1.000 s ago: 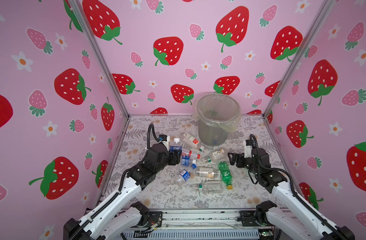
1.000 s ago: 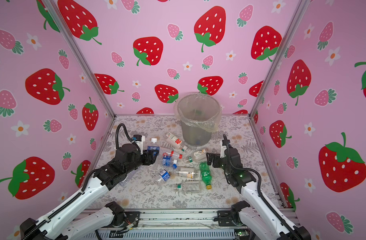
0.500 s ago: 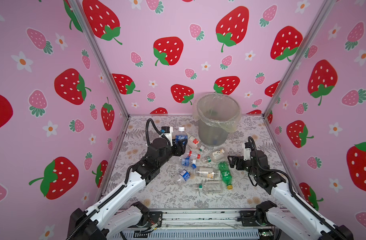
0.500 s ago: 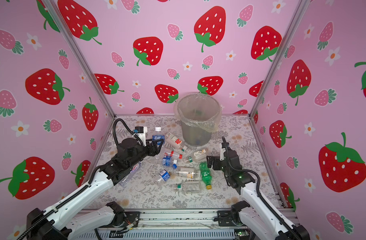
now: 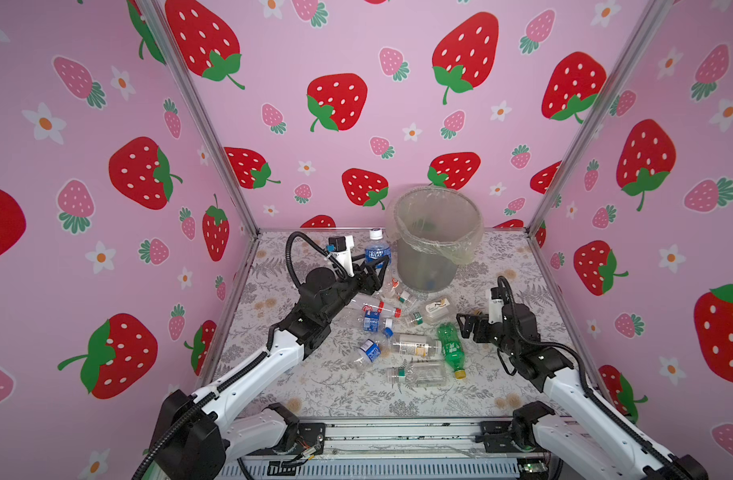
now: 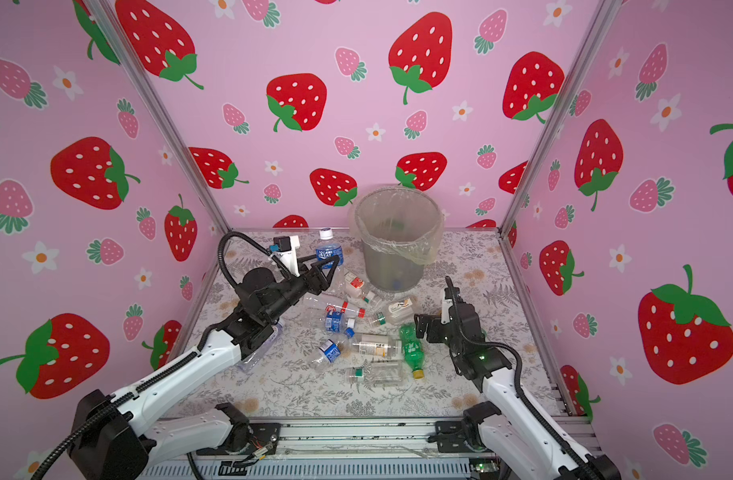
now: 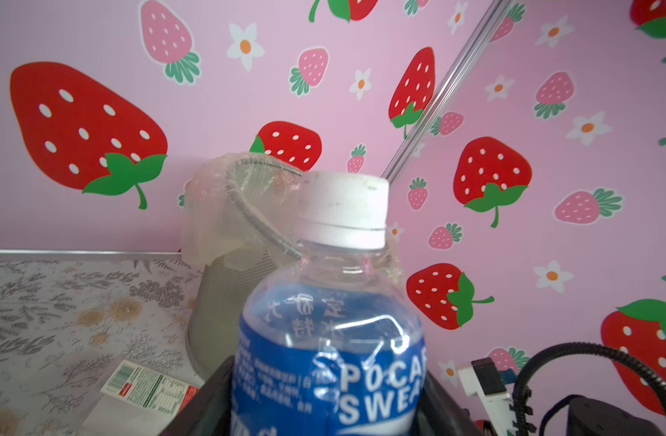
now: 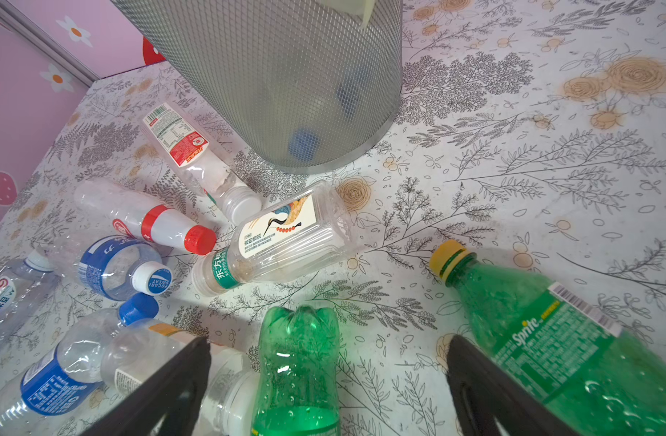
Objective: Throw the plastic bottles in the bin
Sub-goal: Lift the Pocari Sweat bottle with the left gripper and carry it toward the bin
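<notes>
My left gripper point(image 5: 372, 268) point(image 6: 328, 268) point(image 7: 323, 409) is shut on a clear bottle with a blue label and white cap point(image 5: 376, 248) point(image 6: 328, 249) point(image 7: 331, 339). It is held upright above the table, just left of the bin point(image 5: 435, 257) point(image 6: 391, 270) point(image 7: 244, 204), a grey mesh basket with a clear liner. Several more plastic bottles point(image 5: 414, 345) point(image 6: 373, 345) lie in a pile in front of the bin. My right gripper point(image 5: 465, 328) point(image 6: 422, 328) point(image 8: 325, 381) is open and low over the pile's right side. A green bottle point(image 8: 297, 362) point(image 5: 450, 345) lies between its spread fingers, untouched.
A second green bottle with a yellow cap point(image 8: 550, 339) lies beside my right gripper's outer finger point(image 8: 486, 392). A white-labelled clear bottle point(image 8: 286, 234) and a red-capped one point(image 8: 154, 222) lie between that gripper and the bin point(image 8: 286, 75). Pink strawberry walls close three sides.
My left gripper has lifted the blue-labelled bottle off the table and carried it back and right, up beside the bin. The right gripper has barely moved.
</notes>
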Controlling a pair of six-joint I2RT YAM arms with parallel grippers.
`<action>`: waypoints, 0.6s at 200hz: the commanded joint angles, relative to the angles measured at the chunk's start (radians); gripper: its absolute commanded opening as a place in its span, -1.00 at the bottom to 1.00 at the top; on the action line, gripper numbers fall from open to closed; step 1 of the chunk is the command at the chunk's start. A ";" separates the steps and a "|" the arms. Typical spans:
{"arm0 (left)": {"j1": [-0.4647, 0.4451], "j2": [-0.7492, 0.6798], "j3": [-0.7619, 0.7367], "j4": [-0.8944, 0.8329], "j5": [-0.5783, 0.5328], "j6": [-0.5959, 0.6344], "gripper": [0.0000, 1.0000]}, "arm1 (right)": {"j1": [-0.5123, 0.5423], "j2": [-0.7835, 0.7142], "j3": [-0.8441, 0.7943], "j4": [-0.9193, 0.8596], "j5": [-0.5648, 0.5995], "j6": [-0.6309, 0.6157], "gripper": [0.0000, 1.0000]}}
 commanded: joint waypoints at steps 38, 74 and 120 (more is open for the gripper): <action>-0.004 -0.004 0.001 0.232 0.029 -0.051 0.38 | -0.004 -0.018 -0.014 -0.014 0.021 0.004 0.99; -0.005 0.030 0.090 0.160 0.016 -0.024 0.39 | -0.003 -0.006 -0.012 -0.011 0.021 0.005 0.99; -0.037 0.216 0.396 0.000 0.002 0.063 0.40 | -0.004 -0.023 -0.012 -0.018 0.028 0.013 0.99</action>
